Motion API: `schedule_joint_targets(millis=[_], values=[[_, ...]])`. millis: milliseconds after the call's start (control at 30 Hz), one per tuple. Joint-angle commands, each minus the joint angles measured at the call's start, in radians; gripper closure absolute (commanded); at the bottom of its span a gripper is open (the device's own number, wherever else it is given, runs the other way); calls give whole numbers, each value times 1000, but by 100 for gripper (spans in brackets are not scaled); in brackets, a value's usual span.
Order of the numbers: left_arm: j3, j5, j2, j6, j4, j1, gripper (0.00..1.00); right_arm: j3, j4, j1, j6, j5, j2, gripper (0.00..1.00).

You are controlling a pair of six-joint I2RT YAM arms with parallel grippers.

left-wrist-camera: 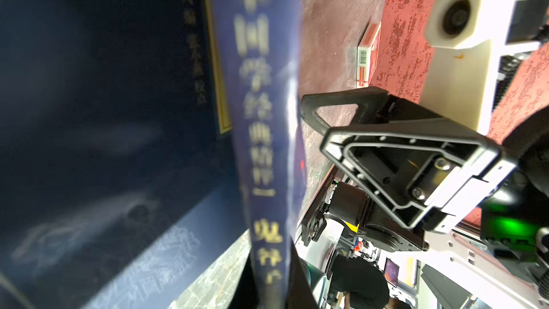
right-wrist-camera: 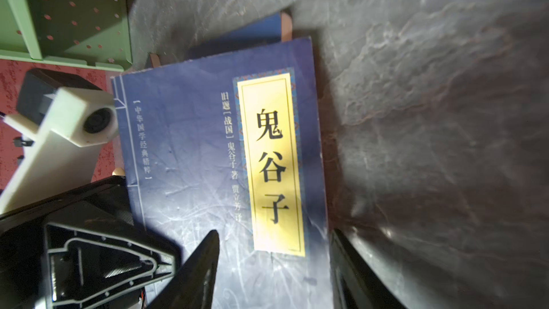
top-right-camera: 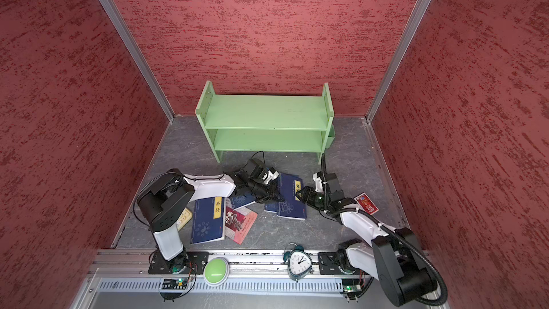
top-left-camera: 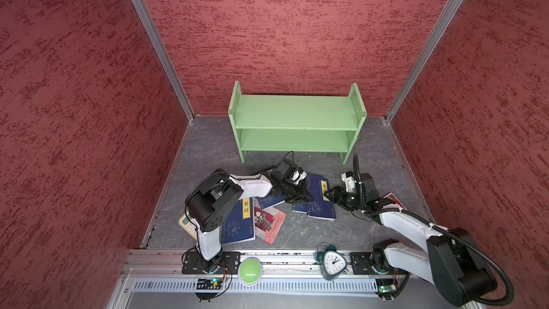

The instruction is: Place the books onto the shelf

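Left claw (top-left-camera: 305, 199) clamped on navy paperback with yellow title label (top-left-camera: 319, 209); right claw (top-left-camera: 327, 194) open at its 3 o'clock edge.

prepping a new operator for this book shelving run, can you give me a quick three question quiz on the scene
1. True or false: a book already lies on the green shelf.
2. Which gripper is shut on the spine edge of the navy book between the grippers? A left, B right, C neither.
3. Fill in: in a top view, on the front rail, right of the green button, stands an ____.

Key
1. False: both tiers are bare.
2. A: the left gripper pinches it; the right gripper stands open astride its opposite edge.
3. alarm clock
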Motion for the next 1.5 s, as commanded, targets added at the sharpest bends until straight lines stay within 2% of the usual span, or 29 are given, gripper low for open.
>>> schedule_joint_targets(millis=[0, 300, 567, 800, 900, 1033, 1200, 1333, 1467], values=[[27, -22, -41, 73, -55, 1, 95, 50, -60, 8, 10, 87, -65, 40], [106, -1, -118, 256, -229, 1, 97, 159, -232, 7, 2, 166, -197, 37], [252, 131, -140, 481, -545, -36, 97, 319, -369, 8, -24, 189, -250, 36], [313, 145, -237, 593, -631, -58, 97, 548, -525, 7, -40, 305, -337, 33], [375, 132, -258, 604, -651, -42, 97, 678, -569, 8, -50, 330, -337, 32], [476, 29, -268, 614, -660, -20, 97, 830, -611, 8, -56, 376, -326, 23], [624, 7, -271, 606, -652, 36, 97, 932, -587, 7, -51, 333, -291, 19], [667, -58, -299, 538, -577, 126, 99, 937, -506, 8, -3, 258, -252, 19], [675, -70, -311, 404, -484, 262, 100, 809, -251, 11, 115, 121, -221, 19]])
